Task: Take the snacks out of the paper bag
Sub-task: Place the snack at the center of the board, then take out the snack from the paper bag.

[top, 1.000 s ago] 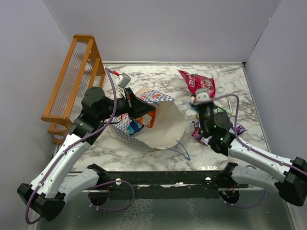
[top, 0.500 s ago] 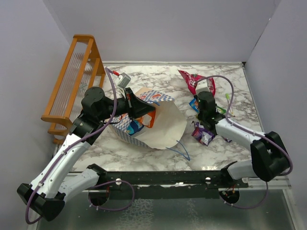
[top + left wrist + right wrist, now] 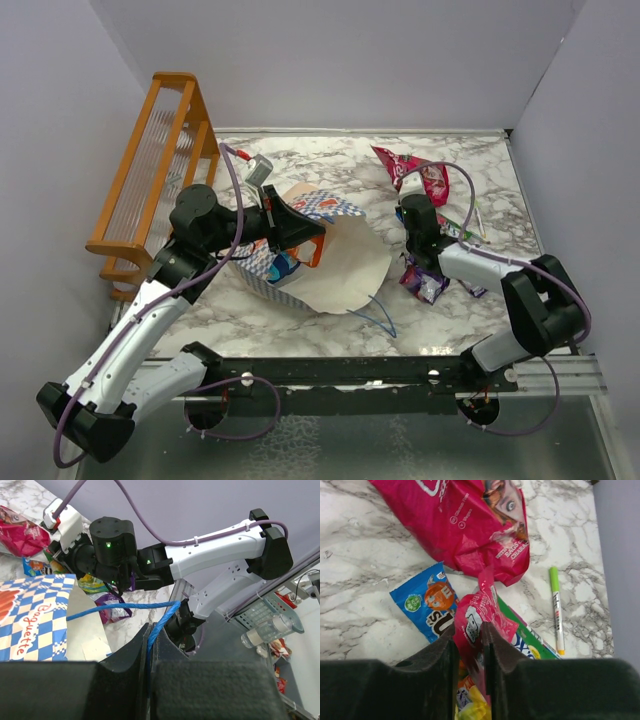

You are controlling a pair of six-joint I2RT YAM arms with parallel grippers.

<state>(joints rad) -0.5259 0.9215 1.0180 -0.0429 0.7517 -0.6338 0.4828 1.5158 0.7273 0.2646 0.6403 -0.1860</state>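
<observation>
The paper bag (image 3: 335,265) lies on its side at mid-table, its mouth lifted by my left gripper (image 3: 305,232). That gripper (image 3: 150,630) is shut on the bag's blue cord handle (image 3: 125,606). A blue snack (image 3: 283,265) shows inside the bag. My right gripper (image 3: 408,207) hangs low over the pile of snacks to the right of the bag. In the right wrist view its jaws (image 3: 469,630) stand narrowly apart with a small pink-red packet (image 3: 477,615) between them. Below it lie the large pink packet (image 3: 465,520), a blue packet (image 3: 427,605) and a green packet (image 3: 530,640).
An orange wooden rack (image 3: 155,160) stands along the left wall. A green pen (image 3: 556,607) lies right of the snack pile. A purple packet (image 3: 425,283) lies nearer the front edge. Grey walls close in the table on three sides.
My right arm has come down over the snack pile, with the small pink-red packet between its jaws. The left arm and the bag have stayed put.
</observation>
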